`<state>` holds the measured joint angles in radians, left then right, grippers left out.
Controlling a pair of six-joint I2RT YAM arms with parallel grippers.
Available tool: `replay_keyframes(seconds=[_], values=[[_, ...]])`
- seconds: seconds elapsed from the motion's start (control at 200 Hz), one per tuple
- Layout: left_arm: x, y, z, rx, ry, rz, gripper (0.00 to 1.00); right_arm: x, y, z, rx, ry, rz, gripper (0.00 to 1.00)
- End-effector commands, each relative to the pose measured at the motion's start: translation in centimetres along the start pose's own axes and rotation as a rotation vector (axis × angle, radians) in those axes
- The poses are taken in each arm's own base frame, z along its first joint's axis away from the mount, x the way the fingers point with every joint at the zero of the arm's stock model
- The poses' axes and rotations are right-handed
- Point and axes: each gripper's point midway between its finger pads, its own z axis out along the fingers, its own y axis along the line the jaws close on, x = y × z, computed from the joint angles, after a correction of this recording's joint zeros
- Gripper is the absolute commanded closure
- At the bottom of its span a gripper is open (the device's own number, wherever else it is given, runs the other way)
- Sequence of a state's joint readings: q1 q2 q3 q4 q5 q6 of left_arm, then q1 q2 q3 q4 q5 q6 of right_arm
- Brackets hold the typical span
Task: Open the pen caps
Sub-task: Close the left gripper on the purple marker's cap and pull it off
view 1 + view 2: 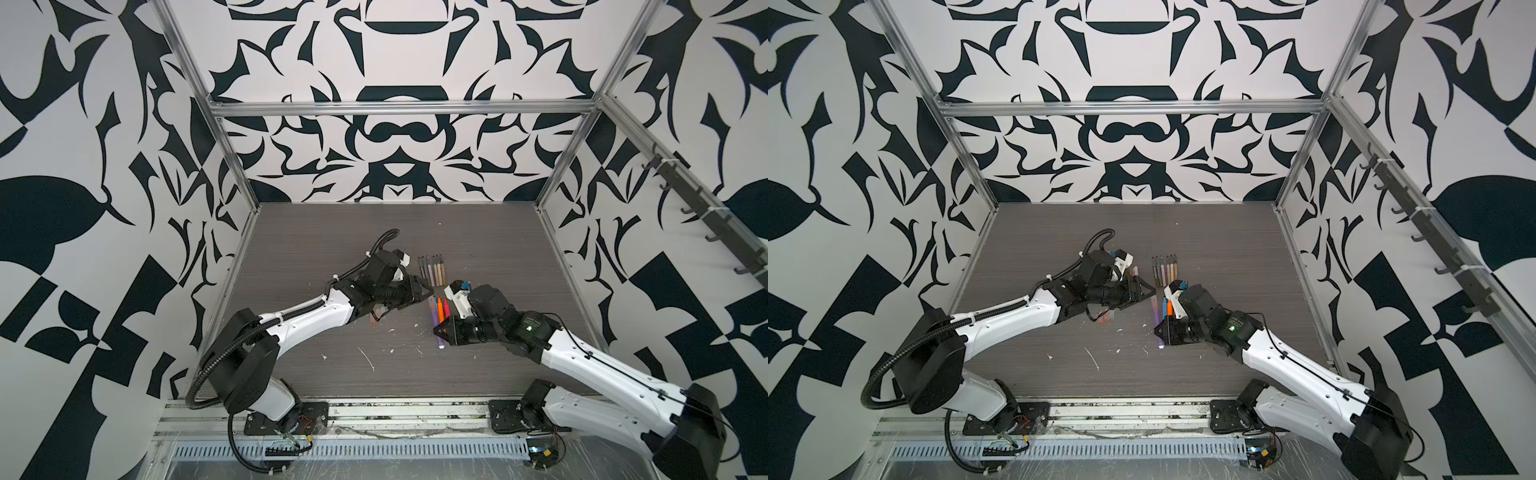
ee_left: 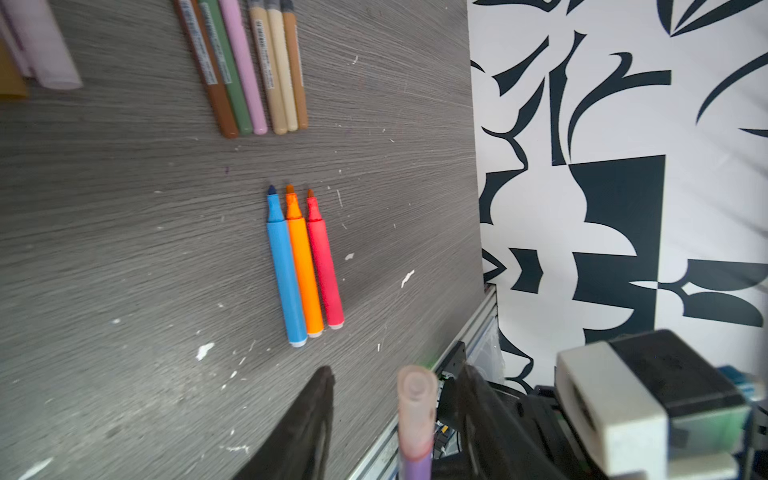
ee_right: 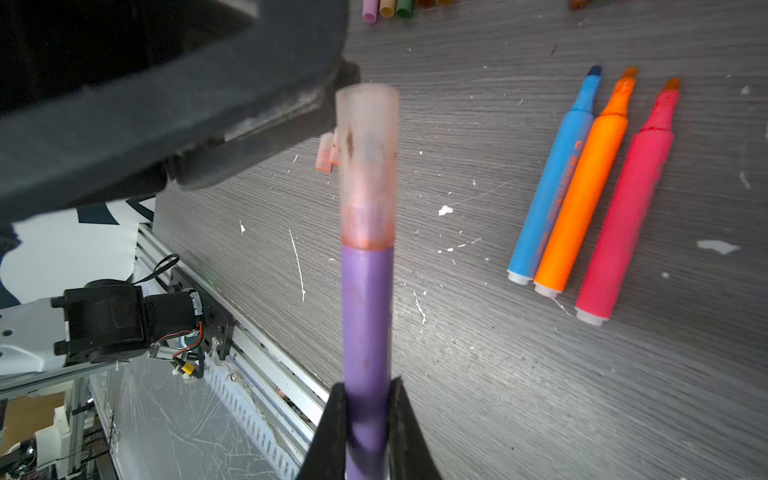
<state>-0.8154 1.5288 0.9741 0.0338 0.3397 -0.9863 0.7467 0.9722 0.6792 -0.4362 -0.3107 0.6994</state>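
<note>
A purple pen (image 3: 368,324) is held in the air above the grey surface (image 3: 498,395), with its translucent pinkish cap (image 3: 368,158) still seated on the tip. The right claw (image 3: 368,384) is clamped on the pen's barrel, well back from the cap. Your left claw (image 2: 397,374) has its jaws apart, one on each side of the cap, and neither appears to touch it. To do this step well, you would likely close the left claw squarely on the middle of the cap, clear of the seam where it meets the purple barrel. Then pull straight along the pen's length while the right claw holds firm, since a skewed pull could twist the pen in its grip. To one side of the purple pen, three uncapped pens (image 3: 582,199), blue, orange and pink, lie side by side on the surface. Just past the purple pen's capped end lie loose pinkish caps (image 3: 328,156), and farther off is a row of thin muted pens (image 2: 245,70). On the purple pen's other side the surface is bare as far as the metal rail (image 3: 270,345) at its edge. That looks like the freest room for drawing the cap away.
</note>
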Motion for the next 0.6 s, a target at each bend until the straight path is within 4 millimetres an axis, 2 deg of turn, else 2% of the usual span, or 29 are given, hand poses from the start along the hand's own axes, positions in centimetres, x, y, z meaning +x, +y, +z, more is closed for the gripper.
replay_keyframes(seconds=[0.0,0.595], values=[[0.2,-1.2,0.7,0.035,0.032,-0.001,0.49,-1.0,0.9,-0.3,-0.041,-0.025,-0.012,1.0],[0.9,-2.1,1.9,0.064,0.087,0.008,0.53,-2.5,1.8,-0.9,-0.068,-0.033,-0.015,1.0]])
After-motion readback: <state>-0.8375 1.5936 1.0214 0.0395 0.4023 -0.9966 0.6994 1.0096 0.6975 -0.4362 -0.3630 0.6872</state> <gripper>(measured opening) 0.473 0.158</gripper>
